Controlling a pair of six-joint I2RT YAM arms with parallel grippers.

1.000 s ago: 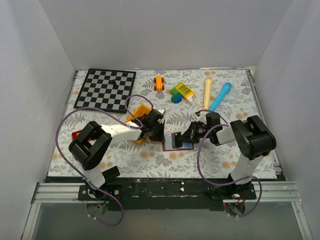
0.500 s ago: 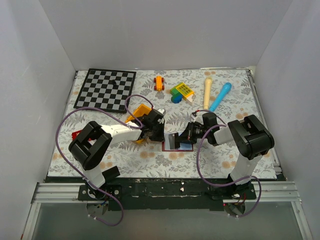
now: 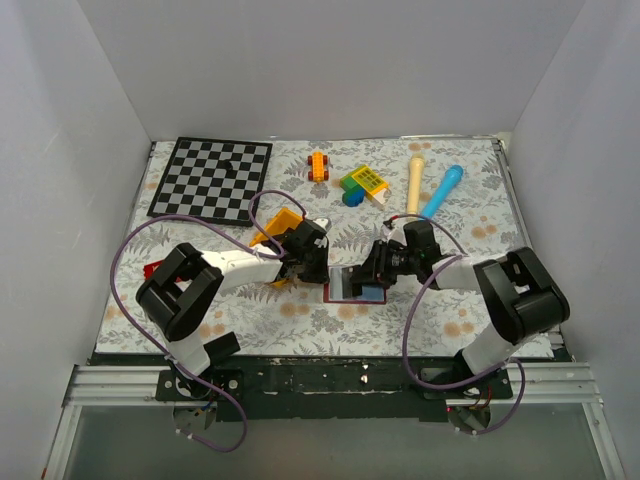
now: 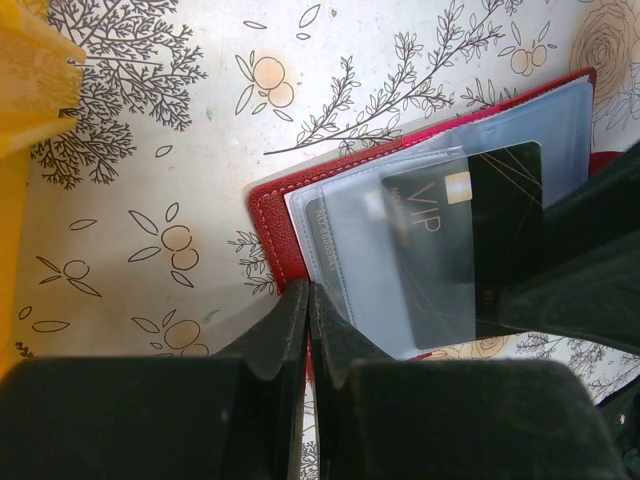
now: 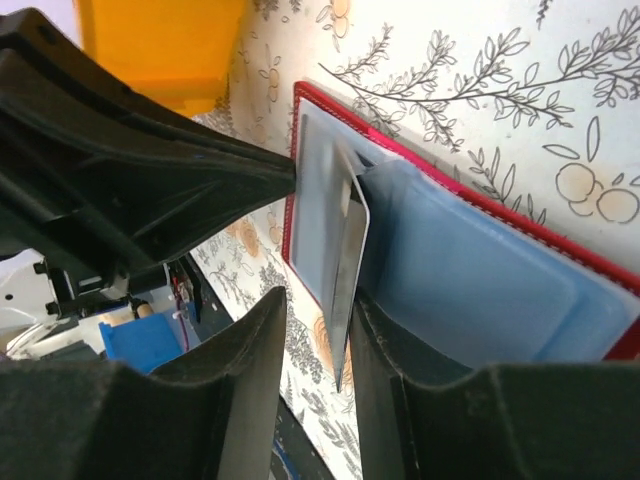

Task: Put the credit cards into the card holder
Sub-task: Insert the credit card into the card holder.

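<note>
The card holder lies open on the floral cloth, red with pale blue pockets. My left gripper is shut on its red left edge, fingertips pressed together. A black credit card marked VIP sits partly in a clear pocket. In the right wrist view it stands edge-on. My right gripper is open around it, with a gap on the left side and the card leaning at the right finger. A second dark card shows inside the pocket.
A yellow bin stands just behind the left gripper. Farther back are a chessboard, an orange toy car, coloured blocks, a cream stick and a blue stick. A red item lies at the left edge.
My right gripper's jaws have parted from the card, which stays in the holder. The right arm's elbow has swung outward to the right. The left gripper has not moved.
</note>
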